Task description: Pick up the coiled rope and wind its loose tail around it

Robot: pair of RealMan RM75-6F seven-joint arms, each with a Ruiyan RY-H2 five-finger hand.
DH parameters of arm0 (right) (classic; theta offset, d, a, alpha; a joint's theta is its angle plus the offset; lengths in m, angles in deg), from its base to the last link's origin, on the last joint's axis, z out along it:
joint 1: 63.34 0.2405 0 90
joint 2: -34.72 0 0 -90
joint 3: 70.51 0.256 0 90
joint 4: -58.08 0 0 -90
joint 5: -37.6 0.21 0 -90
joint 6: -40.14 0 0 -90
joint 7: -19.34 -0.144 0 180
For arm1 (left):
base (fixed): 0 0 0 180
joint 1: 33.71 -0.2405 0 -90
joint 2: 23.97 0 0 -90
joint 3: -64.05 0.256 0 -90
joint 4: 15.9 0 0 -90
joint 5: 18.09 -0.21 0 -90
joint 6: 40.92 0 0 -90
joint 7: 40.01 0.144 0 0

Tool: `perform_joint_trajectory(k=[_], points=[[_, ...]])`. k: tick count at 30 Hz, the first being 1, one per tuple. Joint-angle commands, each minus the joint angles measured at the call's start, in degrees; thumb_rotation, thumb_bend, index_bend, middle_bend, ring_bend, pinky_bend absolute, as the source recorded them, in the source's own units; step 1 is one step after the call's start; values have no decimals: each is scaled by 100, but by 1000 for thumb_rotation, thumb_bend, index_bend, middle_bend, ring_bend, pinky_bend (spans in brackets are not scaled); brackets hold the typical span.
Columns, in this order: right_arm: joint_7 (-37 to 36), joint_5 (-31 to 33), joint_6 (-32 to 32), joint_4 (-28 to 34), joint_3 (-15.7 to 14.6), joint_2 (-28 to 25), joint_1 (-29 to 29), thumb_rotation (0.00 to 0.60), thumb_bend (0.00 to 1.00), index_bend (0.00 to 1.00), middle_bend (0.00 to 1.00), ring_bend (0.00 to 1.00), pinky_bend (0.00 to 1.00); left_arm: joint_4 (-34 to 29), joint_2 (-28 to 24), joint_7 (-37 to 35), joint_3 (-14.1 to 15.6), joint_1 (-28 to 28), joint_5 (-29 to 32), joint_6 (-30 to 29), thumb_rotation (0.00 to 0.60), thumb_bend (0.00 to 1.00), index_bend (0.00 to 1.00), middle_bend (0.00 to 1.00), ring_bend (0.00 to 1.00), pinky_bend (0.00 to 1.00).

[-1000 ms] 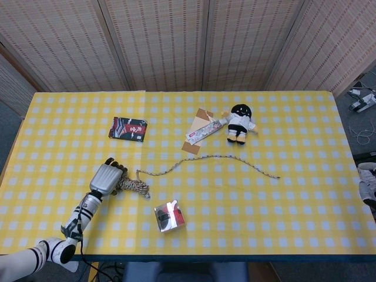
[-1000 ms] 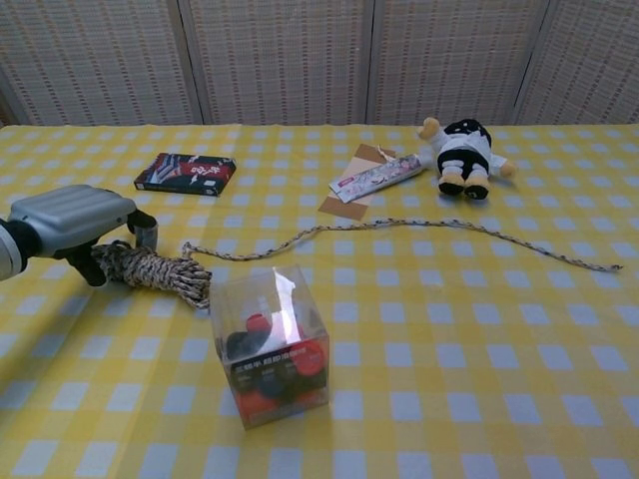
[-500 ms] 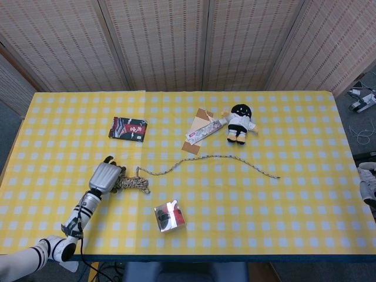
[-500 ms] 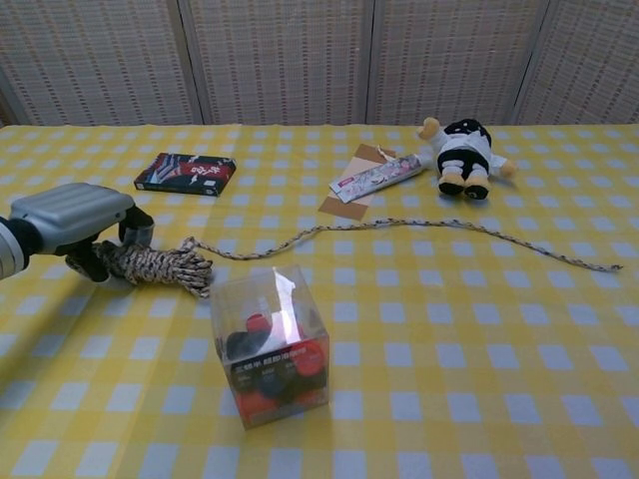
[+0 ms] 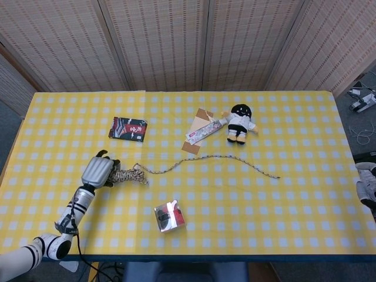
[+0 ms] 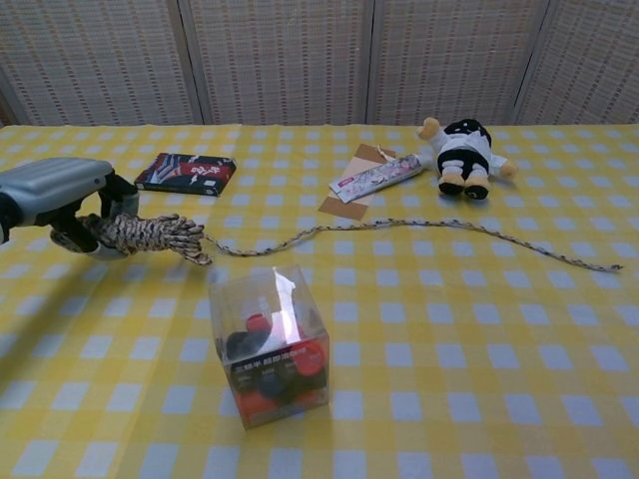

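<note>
The coiled rope (image 5: pixel 128 175) (image 6: pixel 150 236) is a speckled tan bundle, lifted off the yellow checked table at the left. My left hand (image 5: pixel 98 171) (image 6: pixel 62 199) grips its left end, fingers curled around the coil. The loose tail (image 5: pixel 223 158) (image 6: pixel 419 226) runs from the coil's right end across the table to the right, lying in a wavy line and ending near the table's middle right. My right hand (image 5: pixel 366 187) shows only at the right edge of the head view, off the table; its fingers are not plainly shown.
A clear plastic cube (image 5: pixel 169 216) (image 6: pixel 271 346) with red and black contents stands near the front, right of the coil. A dark flat box (image 5: pixel 128 128) (image 6: pixel 186 172), a wrapped packet on cardboard (image 5: pixel 202 131) (image 6: pixel 374 178) and a plush doll (image 5: pixel 239 123) (image 6: pixel 459 156) lie farther back.
My left hand has risen and drawn back to the left with the coil, lifting it off the cloth. The tail lies much as before.
</note>
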Motion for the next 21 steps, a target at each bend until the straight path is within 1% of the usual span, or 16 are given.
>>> perform_joint_trajectory(k=[1, 3, 5, 6, 9, 13, 17, 21], points=[[112, -57, -97, 70, -17, -24, 71, 600, 384, 363, 272, 160, 288, -290, -244, -327, -199, -58, 77, -132, 600, 253, 737, 699, 479, 159], [159, -73, -139, 101, -20, -30, 103, 600, 385, 363, 272, 160, 288, -385, -324, -406, -241, -75, 83, -170, 596, 253, 740, 703, 488, 167], [249, -128, -286, 182, -36, -49, 197, 600, 386, 363, 273, 160, 288, -562, -461, -514, -335, -117, 95, -303, 579, 254, 742, 708, 500, 175], [253, -201, -500, 286, -60, -71, 318, 600, 388, 363, 274, 160, 288, -671, -549, -539, -406, -143, 92, -421, 574, 255, 742, 710, 502, 177], [447, -243, -990, 466, -31, -135, 651, 600, 409, 363, 276, 160, 288, -1002, -777, -479, -479, -188, 133, -527, 570, 260, 744, 714, 504, 180], [799, -198, -1536, 615, 25, -74, 1059, 600, 428, 364, 278, 160, 288, -1325, -969, -393, -524, -221, 191, -587, 565, 272, 749, 719, 505, 180], [1244, -8, -2150, 694, 117, 141, 1561, 600, 438, 363, 278, 160, 288, -1606, -1088, -257, -563, -247, 230, -697, 565, 284, 750, 722, 507, 180], [1636, 322, -2646, 618, 211, 491, 2016, 600, 437, 363, 278, 160, 288, -1819, -1172, -116, -586, -242, 283, -732, 567, 288, 750, 723, 508, 180]])
